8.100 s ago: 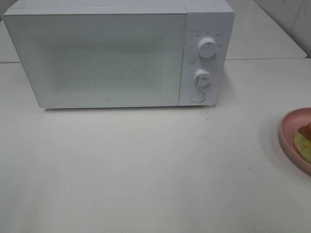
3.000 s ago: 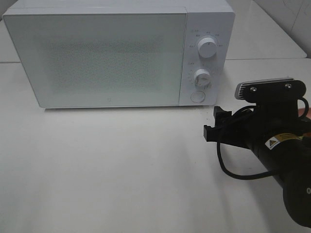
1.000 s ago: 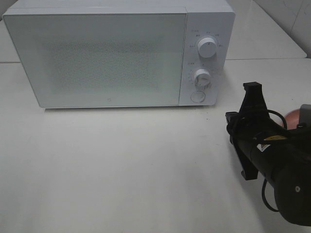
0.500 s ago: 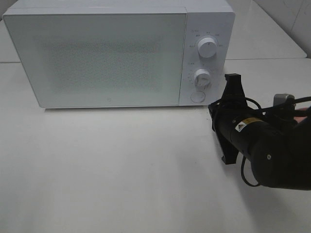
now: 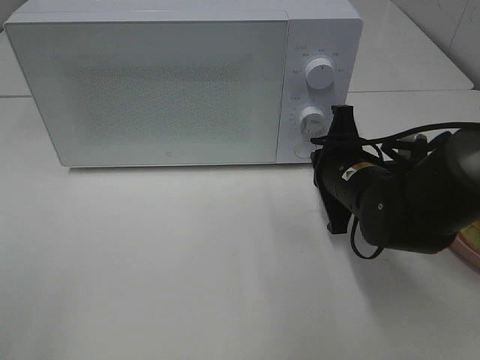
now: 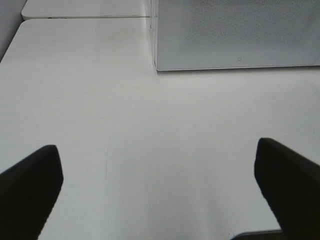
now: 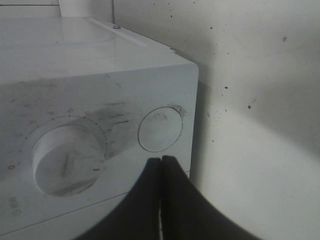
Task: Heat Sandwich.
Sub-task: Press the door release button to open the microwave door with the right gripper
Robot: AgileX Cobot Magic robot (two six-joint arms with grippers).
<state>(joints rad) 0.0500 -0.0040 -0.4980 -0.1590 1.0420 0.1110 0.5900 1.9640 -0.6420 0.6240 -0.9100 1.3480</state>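
Note:
The white microwave (image 5: pixel 165 90) stands at the back of the table with its door closed. My right gripper (image 5: pixel 316 150) is shut and empty, its tips just in front of the round button (image 7: pixel 160 128) at the bottom of the control panel; I cannot tell whether they touch it. The shut fingertips (image 7: pixel 161 159) show in the right wrist view beside the lower knob (image 7: pixel 70 160). Part of the sandwich shows on the plate below my right arm. My left gripper (image 6: pixel 160 190) is open and empty over bare table, out of the high view.
A sliver of the pink plate (image 5: pixel 468 246) shows at the right edge behind my right arm. The upper knob (image 5: pixel 321 75) and lower knob (image 5: pixel 312 118) sit on the panel. The microwave's front lower corner (image 6: pixel 235 35) shows in the left wrist view.
My right arm has come in from the right and moved left and back to the microwave's control panel, covering the round button. The microwave door has stayed closed.

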